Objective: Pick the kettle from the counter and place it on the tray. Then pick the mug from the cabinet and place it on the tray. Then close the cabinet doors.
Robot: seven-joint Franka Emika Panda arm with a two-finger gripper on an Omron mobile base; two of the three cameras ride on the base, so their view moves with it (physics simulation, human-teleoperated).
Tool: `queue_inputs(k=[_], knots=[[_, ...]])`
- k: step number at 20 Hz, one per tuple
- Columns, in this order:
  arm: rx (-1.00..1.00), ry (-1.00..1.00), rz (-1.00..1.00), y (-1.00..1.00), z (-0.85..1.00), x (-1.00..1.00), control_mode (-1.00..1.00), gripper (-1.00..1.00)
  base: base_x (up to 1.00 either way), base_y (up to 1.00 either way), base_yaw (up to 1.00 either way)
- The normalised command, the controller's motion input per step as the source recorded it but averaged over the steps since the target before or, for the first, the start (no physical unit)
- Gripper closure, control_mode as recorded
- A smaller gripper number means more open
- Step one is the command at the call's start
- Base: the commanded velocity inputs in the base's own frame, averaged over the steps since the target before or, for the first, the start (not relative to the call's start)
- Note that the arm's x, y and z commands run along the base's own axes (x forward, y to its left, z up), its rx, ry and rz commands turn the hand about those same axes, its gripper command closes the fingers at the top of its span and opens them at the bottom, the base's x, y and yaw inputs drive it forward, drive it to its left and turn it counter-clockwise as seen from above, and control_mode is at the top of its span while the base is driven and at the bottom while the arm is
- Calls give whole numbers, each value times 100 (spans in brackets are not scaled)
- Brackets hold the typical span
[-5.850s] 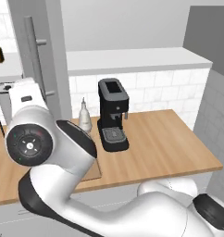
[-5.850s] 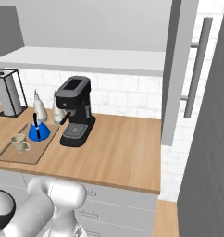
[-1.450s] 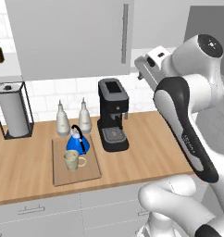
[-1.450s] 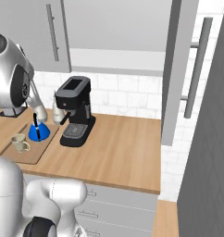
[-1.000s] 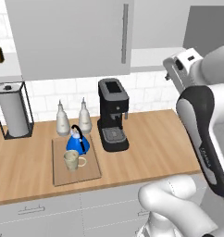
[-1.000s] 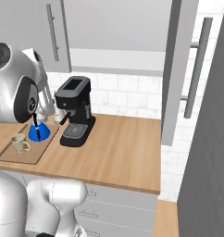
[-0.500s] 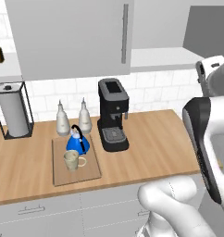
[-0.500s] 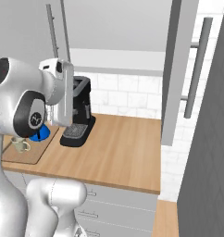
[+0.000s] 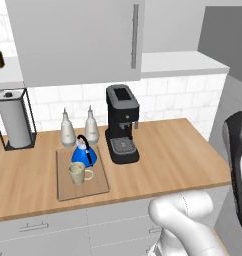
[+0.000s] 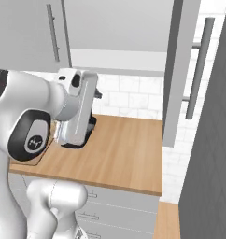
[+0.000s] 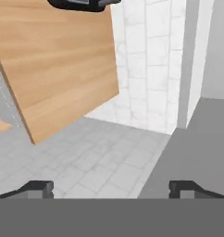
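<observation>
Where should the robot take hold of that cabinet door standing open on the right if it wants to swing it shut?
Probably the long silver bar handle on the open cabinet door. The bar runs upright and stands off the panel, so the open pincer could come at the door's handle side and close across the bar, one finger on each side, around its middle.

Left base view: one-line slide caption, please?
Blue kettle and beige mug sit on the wooden tray beside the coffee machine.

No readable text; small mark on robot joint cap [image 10: 31, 140] illegible.
</observation>
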Motion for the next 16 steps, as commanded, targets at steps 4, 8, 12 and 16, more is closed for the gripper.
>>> queue_inputs(k=[4,8,12,16], knots=[[0,-27,-3,-67,9,-81,-100,-100,0,0,0],[0,-5,-24,-66,12,-44,-100,-100,0,0,0],[0,0,-40,-71,6,-26,-100,-100,0,0,0],[0,0,-38,-64,0,-23,-100,-100,0,0,0]])
